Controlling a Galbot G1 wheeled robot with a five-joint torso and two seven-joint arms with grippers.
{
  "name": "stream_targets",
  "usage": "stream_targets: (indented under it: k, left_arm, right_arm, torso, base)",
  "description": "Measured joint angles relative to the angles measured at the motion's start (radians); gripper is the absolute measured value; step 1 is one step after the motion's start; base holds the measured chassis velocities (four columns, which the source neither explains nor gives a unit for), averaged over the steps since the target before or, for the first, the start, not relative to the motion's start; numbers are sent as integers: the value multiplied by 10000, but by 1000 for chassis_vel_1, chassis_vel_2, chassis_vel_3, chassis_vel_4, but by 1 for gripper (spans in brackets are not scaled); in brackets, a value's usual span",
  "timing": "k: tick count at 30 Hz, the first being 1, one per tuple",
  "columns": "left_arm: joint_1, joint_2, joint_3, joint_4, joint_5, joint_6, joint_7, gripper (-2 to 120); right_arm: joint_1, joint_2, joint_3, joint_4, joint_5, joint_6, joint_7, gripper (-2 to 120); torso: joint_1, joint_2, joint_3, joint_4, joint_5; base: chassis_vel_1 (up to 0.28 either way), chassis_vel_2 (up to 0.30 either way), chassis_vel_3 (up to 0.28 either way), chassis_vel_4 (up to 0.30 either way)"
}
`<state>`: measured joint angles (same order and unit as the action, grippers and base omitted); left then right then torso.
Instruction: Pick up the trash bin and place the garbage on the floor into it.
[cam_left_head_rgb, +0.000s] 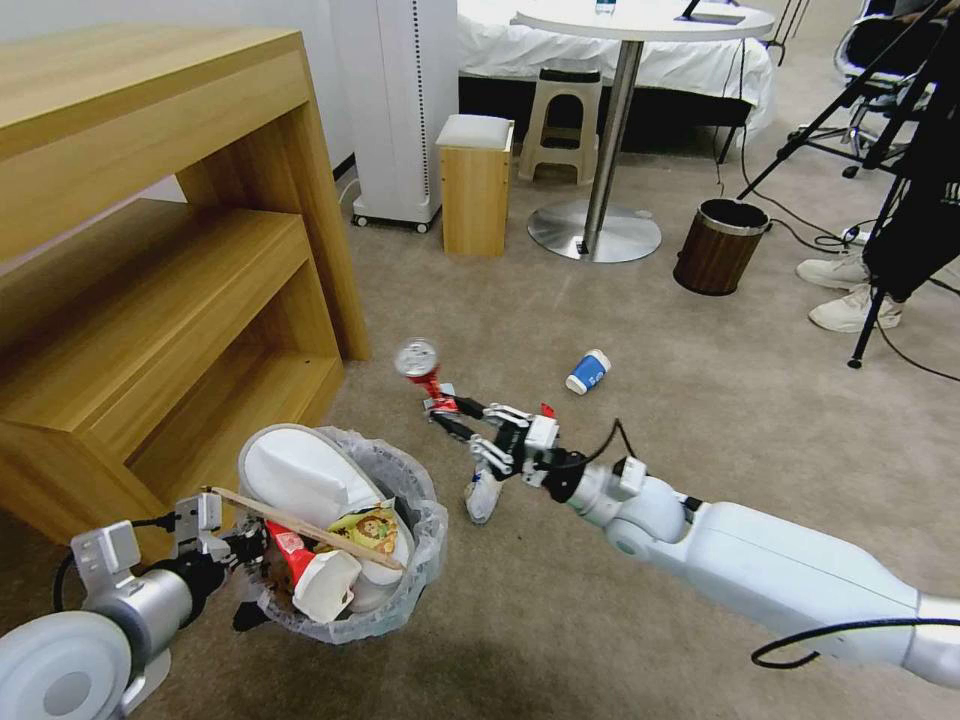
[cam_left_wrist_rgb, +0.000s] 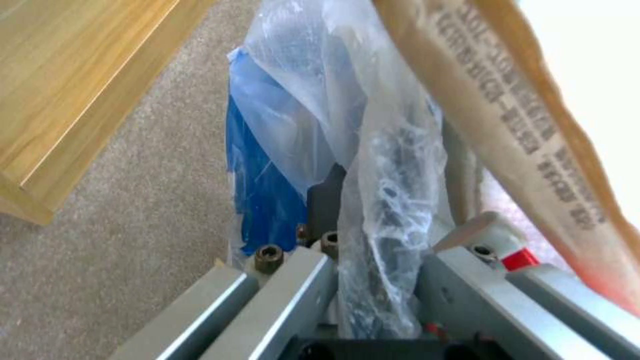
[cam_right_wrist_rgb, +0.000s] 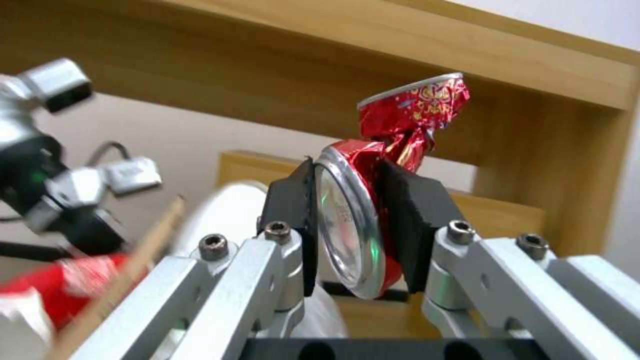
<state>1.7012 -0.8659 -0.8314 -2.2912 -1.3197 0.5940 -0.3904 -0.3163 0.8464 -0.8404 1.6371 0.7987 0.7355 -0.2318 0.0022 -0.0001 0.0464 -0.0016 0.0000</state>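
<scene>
My left gripper (cam_left_head_rgb: 243, 552) is shut on the rim of the trash bin (cam_left_head_rgb: 432, 530), held just above the carpet floor (cam_left_head_rgb: 650, 470) beside the shelf. The left wrist view shows its fingers (cam_left_wrist_rgb: 293, 280) clamping the bag-lined rim over the bin's blue side (cam_left_wrist_rgb: 263, 210). Inside lie a white slipper (cam_left_head_rgb: 295, 470), a wooden stick (cam_left_head_rgb: 300, 525) and a red-white carton (cam_left_head_rgb: 318, 580). My right gripper (cam_left_head_rgb: 440, 403) is shut on a crushed red can (cam_left_head_rgb: 417, 358), lifted to the right of and beyond the bin; its pads (cam_right_wrist_rgb: 410, 210) pinch the can (cam_right_wrist_rgb: 373, 200). A blue paper cup (cam_left_head_rgb: 588, 372) lies on the floor.
A wooden shelf unit (cam_left_head_rgb: 150, 260) stands close on the left. A small white piece of litter (cam_left_head_rgb: 482, 495) lies under my right wrist. Farther off are a brown wood-grain bin (cam_left_head_rgb: 720, 245), a round table's pedestal (cam_left_head_rgb: 595, 230), stools, tripod legs and a person's shoes (cam_left_head_rgb: 850, 295).
</scene>
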Motion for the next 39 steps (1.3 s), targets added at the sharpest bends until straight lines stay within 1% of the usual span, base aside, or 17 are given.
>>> stream_targets:
  k: [1, 3, 4, 7, 15, 24, 29, 39]
  left_arm:
    - [0, 0, 0, 0, 0, 0, 0, 0]
    - [-141, 75, 67, 86, 13, 9, 92, 0]
    - [-141, 75, 67, 86, 13, 9, 92, 0]
    - [-320, 153, 198, 199, 16, 16, 208, 0]
    - [-745, 206, 406, 497, -5, 21, 247, 0]
    - [-843, 269, 372, 563, -77, 21, 269, 0]
    - [-874, 276, 313, 563, -122, 21, 270, 0]
    - [-753, 186, 167, 389, -151, 16, 250, 0]
  right_arm:
    - [0, 0, 0, 0, 0, 0, 0, 22]
    - [369, 151, -459, 84, 51, -32, 75, 22]
    - [369, 151, -459, 84, 51, -32, 75, 22]
    - [735, 343, -909, 113, 88, -65, 138, 22]
    - [1239, 647, -1694, 286, 198, -133, 291, 22]
    - [1295, 723, -2113, 273, 141, -140, 269, 22]
    - [1254, 820, -2360, -37, 102, -16, -56, 22]
    - [1123, 983, -2502, -428, 61, 184, -539, 22]
  torso:
    - [0, 0, 0, 0, 0]
    - [0, 0, 0, 0, -4]
    - [0, 0, 0, 0, -4]
    - [0, 0, 0, -2, -1]
    - [0, 0, 0, -1, -2]
    - [0, 0, 0, -1, -1]
    - [0, 0, 0, -1, -1]
    - [0, 0, 0, -1, -1]
  base:
    - [0, 0, 0, 0]
    - [0, 0, 0, 0]
    - [0, 0, 0, 0]
    - [0, 0, 0, 0]
    - [0, 0, 0, 0]
    - [0, 0, 0, 0]
    - [0, 0, 0, 0]
    - [0, 0, 0, 0]
